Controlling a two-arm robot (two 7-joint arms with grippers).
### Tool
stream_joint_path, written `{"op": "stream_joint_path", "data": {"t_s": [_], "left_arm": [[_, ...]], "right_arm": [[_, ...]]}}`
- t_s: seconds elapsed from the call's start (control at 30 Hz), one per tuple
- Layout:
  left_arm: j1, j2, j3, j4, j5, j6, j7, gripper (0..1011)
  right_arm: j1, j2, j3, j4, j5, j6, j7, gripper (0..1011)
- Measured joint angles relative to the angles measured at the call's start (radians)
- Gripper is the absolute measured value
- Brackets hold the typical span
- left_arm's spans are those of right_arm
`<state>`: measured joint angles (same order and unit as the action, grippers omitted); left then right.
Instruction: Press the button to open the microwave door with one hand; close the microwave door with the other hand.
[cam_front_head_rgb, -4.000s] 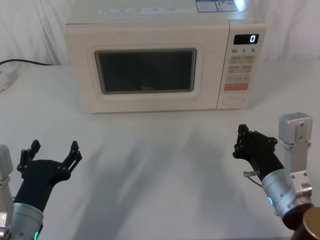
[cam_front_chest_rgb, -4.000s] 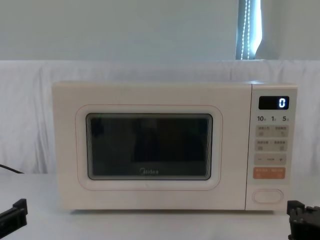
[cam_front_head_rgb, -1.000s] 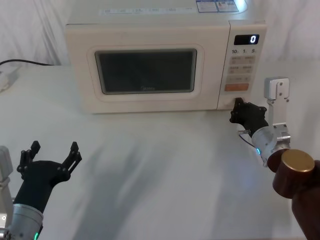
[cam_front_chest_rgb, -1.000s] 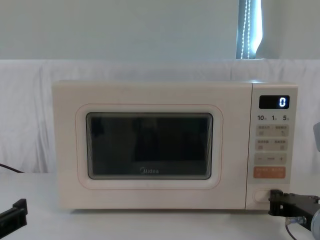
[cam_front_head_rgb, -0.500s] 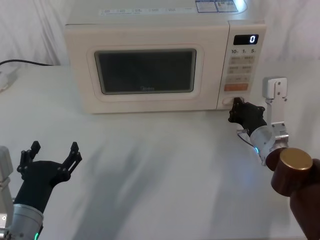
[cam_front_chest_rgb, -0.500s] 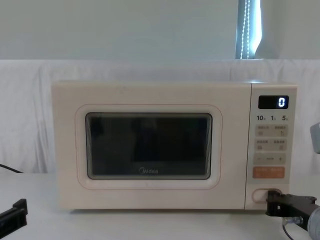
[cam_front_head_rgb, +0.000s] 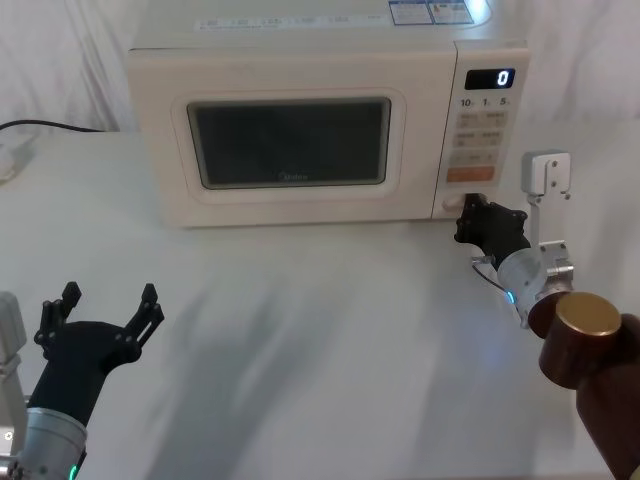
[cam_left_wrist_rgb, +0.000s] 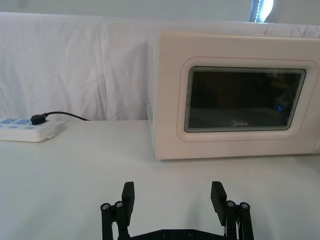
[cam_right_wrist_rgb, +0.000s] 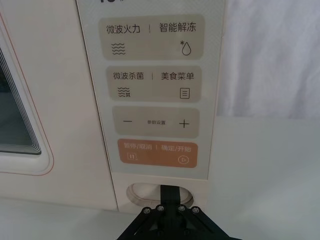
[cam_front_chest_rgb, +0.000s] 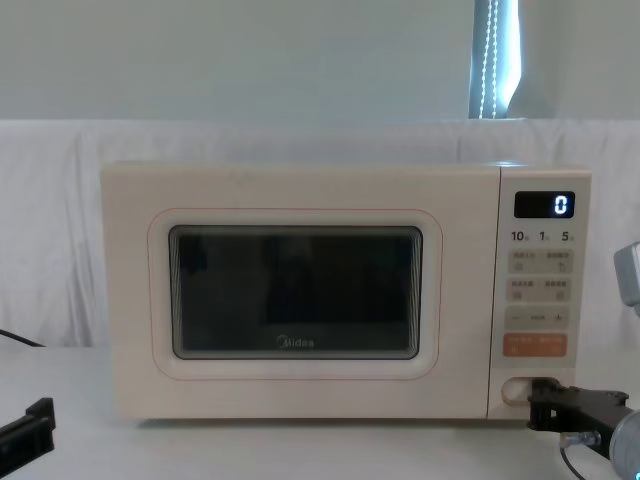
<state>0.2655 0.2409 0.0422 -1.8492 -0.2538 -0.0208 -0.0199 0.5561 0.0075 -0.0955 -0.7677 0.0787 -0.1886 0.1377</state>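
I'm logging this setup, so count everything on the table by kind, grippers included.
Microwave: 1
Power strip: 1
Grippers: 2, left gripper and right gripper
Total: 4

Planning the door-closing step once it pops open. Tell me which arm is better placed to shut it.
Right, probably. The right gripper is shut, its tip on the button at the panel side. The left gripper, open, waits low on the table off to the left of the microwave door, free to push, though some way off.
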Motion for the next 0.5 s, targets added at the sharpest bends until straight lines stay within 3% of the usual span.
{"op": "stream_joint_path", "data": {"t_s": [0.5], "left_arm": [[0.0, 0.0, 0.0, 0.0, 0.0, 0.0, 0.0, 1001]], "right_arm": [[0.023, -0.005, -0.001, 0.033, -0.007, -0.007, -0.006, 0]]}}
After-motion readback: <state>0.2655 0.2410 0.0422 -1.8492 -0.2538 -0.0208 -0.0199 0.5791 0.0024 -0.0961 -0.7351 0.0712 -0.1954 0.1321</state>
